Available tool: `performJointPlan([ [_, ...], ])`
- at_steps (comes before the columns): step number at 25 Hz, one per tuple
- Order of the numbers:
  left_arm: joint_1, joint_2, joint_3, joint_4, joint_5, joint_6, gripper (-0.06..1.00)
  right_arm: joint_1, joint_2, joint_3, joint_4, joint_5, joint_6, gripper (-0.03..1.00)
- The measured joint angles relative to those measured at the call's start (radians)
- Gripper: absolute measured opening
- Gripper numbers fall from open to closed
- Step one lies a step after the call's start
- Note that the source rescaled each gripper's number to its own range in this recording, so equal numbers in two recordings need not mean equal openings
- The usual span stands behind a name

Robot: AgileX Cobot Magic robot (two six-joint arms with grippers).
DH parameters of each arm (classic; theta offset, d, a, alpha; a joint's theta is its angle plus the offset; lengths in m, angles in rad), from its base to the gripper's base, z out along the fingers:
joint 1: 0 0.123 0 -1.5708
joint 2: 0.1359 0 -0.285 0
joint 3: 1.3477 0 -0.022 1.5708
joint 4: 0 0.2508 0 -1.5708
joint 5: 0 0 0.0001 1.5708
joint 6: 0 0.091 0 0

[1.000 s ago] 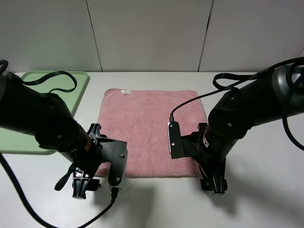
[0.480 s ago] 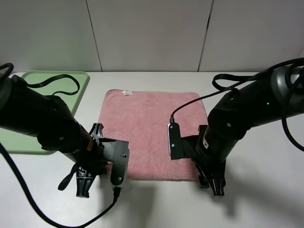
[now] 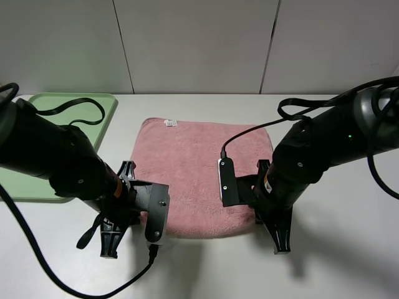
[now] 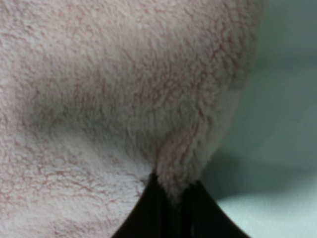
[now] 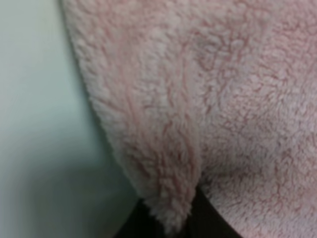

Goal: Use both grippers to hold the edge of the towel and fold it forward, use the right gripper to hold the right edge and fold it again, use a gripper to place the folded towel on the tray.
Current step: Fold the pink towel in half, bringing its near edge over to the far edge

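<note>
- Left gripper (image 4: 171,210) clamped on the near-left corner of the towel (image 3: 193,168), pink pile bunched in the pinch.
- Right gripper (image 5: 171,225) clamped on the near-right corner, same pinch.
- Towel mostly flat, centre of white table (image 3: 336,268).
- Green tray (image 3: 107,106) far left, apart from towel.
- Grey panelled wall (image 3: 193,43) behind.
- Count: two grippers, one towel, one tray.

Towel (image 3: 187,165): pink terry cloth, thick fluffy pile, matt. In close wrist views nap looks fuzzy and rough, fine reddish threads between pale tufts.
Tag (image 3: 168,123) on towel: white, flat, material unclear.
Tray (image 3: 107,124): pale green plastic, smooth, faint sheen.
Table (image 3: 349,255): white, smooth, matt.
Left gripper (image 3: 107,246), right gripper (image 3: 280,240): black, matt, hard flat plates with screw heads; metal or plastic, cannot tell.
Cable (image 3: 246,132): black, smooth, rubbery look, slight gloss.
Wall panels (image 3: 199,43): pale grey, smooth, matt.
</note>
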Motion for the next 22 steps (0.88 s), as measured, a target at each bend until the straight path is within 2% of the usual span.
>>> performJointPlan([
  [14,0.0,0.001,0.0,0.002,-0.011,0.0,0.0,0.0,0.0,0.0,-0.002,0.005,0.034,0.0],
  [22,0.0,-0.013,0.001,0.001,0.02,0.0,0.0,0.0,-0.022,-0.019,0.009,0.08,0.051,0.0],
])
